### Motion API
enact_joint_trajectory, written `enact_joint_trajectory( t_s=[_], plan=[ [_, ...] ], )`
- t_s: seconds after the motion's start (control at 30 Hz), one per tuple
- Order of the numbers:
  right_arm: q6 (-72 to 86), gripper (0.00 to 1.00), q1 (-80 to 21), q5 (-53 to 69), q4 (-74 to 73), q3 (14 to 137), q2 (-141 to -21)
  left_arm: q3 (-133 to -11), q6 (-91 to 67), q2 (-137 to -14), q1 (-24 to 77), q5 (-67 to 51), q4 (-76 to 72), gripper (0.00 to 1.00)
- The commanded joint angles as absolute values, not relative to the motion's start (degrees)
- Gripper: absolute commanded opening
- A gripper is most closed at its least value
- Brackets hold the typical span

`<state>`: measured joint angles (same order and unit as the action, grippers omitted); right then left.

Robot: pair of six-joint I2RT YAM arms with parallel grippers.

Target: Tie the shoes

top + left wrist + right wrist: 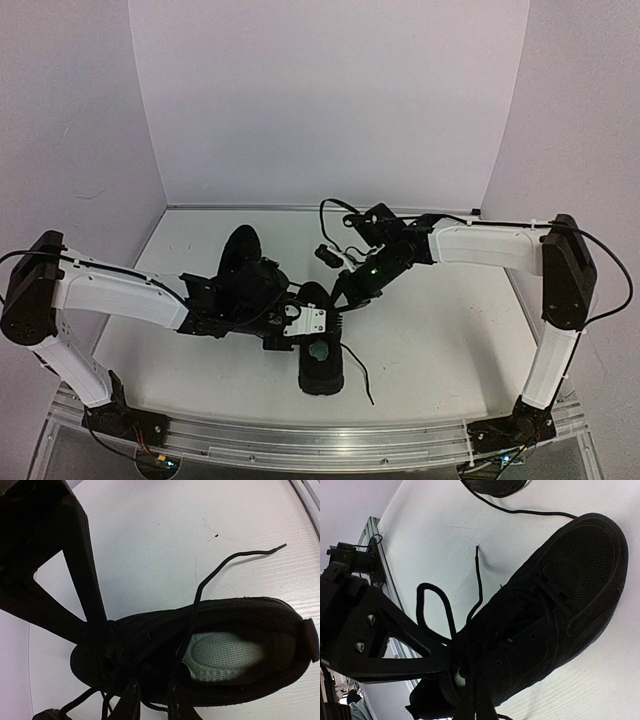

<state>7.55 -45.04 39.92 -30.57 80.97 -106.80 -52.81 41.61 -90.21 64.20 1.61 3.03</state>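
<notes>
Two black shoes lie on the desk [440, 340]: the near shoe [320, 368], pale inside, at the middle of the near edge, and the far shoe [243, 252] behind it, leftward. The right gripper [456, 656] is pressed together on one lace loop [434, 605] of the near shoe. For the left gripper [116, 656], I cannot tell.

The left arm [120, 292] covers most of the far shoe [240, 248]; the fingers [85, 580] end unseen among the black laces [200, 587] of the near shoe [322, 378].
</notes>
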Motion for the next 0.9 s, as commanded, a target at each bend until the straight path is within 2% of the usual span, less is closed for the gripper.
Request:
enact_joint_trajectory(
  t_s=[0.0,0.4,0.87],
  plan=[
    [7.27,0.0,-45.3,39.23,-29.71,80.61,-104.3,-56.59,43.58,-91.56,64.42,0.6,4.2,0.19],
    [7.32,0.0,-45.3,39.2,-29.44,80.56,-104.61,-58.39,46.24,-93.47,64.57,0.69,7.94,0.18],
    [7.47,0.0,-45.33,39.2,-29.27,80.27,-104.17,-57.58,46.47,-92.54,65.45,6.39,4.07,0.0]
  ],
)
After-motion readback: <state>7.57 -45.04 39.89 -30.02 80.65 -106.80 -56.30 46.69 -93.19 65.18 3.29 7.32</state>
